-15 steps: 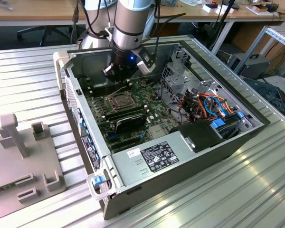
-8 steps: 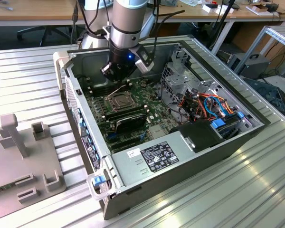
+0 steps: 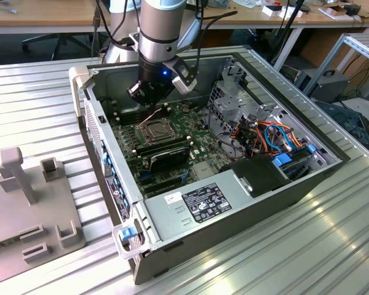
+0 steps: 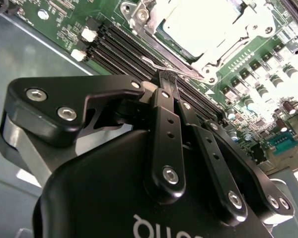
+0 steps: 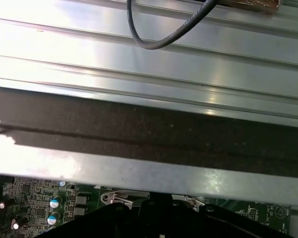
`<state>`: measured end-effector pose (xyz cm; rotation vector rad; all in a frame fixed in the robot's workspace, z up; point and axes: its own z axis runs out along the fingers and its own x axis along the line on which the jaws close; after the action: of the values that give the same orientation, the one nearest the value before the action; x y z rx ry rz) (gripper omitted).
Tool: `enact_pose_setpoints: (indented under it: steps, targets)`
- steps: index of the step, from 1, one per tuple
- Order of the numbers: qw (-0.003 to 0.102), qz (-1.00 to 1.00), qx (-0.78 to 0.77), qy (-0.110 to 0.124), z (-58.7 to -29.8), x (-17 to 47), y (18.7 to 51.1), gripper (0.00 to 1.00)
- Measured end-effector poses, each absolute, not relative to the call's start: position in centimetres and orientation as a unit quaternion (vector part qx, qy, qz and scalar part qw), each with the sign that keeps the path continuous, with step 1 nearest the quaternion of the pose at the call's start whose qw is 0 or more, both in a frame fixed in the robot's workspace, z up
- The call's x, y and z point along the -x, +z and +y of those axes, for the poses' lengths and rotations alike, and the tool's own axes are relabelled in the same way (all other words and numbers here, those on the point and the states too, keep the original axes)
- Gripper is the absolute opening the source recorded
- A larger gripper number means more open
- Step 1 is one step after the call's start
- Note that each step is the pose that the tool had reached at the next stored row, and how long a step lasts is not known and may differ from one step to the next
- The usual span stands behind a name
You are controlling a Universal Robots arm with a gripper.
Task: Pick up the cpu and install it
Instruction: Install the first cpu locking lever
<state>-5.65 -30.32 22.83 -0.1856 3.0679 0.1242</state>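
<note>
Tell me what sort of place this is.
Probably a robotics lab or workshop bench. An open computer case lies on a ribbed metal table, wooden desks with cables stand behind, and the arm's gripper hangs over the motherboard beside the CPU socket.

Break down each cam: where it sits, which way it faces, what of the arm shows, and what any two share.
Exterior view: off the arm, above and to one side, looking down into the open computer case; shows the arm and gripper over the socket.
Second wrist view: on the wrist, looking along the gripper's fingers, closed together, toward the motherboard; the cpu sits in the socket.
First wrist view: on the wrist, facing the case wall and ribbed table.
Shared: both wrist views show the motherboard.
</note>
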Motion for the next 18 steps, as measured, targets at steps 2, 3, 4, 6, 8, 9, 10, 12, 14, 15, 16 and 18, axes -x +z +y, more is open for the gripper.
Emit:
enact_pose_setpoints:
  steps: [2, 3, 4, 6, 8, 9, 10, 12, 14, 15, 16, 18]
  targets:
    - [0.034, 0.997, 0.060, 0.040, -30.3, 6.0, 22.8, 0.11]
    - [0.035, 0.997, 0.060, 0.040, -30.3, 6.3, 22.8, 0.11]
    - [0.036, 0.997, 0.060, 0.041, -30.3, 6.5, 22.8, 0.11]
    - [0.039, 0.997, 0.060, 0.040, -30.3, 6.9, 22.9, 0.11]
    - [0.044, 0.996, 0.060, 0.040, -30.2, 7.1, 23.4, 0.11]
    - [0.046, 0.996, 0.060, 0.040, -30.2, 7.2, 23.5, 0.11]
    - [0.046, 0.996, 0.060, 0.040, -30.2, 7.2, 23.5, 0.11]
    - [0.046, 0.996, 0.059, 0.039, -30.2, 7.2, 23.5, 0.11]
    - [0.046, 0.996, 0.058, 0.039, -30.2, 7.2, 23.5, 0.11]
    - [0.046, 0.997, 0.058, 0.039, -30.2, 7.2, 23.5, 0.11]
    - [0.046, 0.997, 0.057, 0.038, -30.3, 7.2, 23.5, 0.11]
    - [0.046, 0.997, 0.055, 0.037, -30.3, 7.2, 23.5, 0.11]
